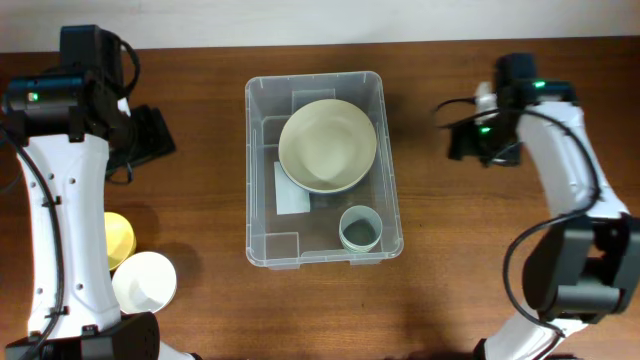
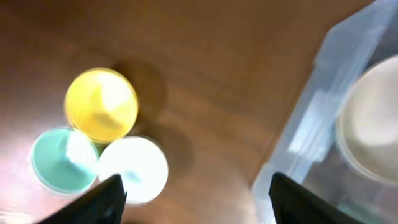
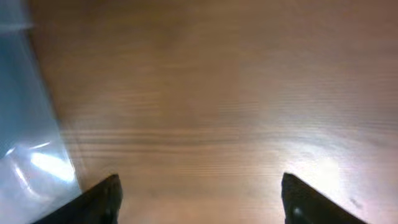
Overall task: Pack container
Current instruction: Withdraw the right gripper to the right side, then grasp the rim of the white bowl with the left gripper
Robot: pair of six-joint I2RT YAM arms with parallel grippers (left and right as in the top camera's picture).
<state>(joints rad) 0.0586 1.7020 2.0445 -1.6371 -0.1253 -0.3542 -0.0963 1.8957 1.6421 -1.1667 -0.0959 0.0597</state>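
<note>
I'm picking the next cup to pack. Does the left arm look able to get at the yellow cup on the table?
Probably yes. The left gripper is open, and the yellow cup stands uncovered on the table. The white cup and teal cup crowd one side, so a finger may bump them.

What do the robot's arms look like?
Both arms, the left arm and the right arm, have smooth white shells with chunky black joints. Thin black cables loop alongside them, and little green lights glow near the wrists. The fingers are flat and black.
</note>
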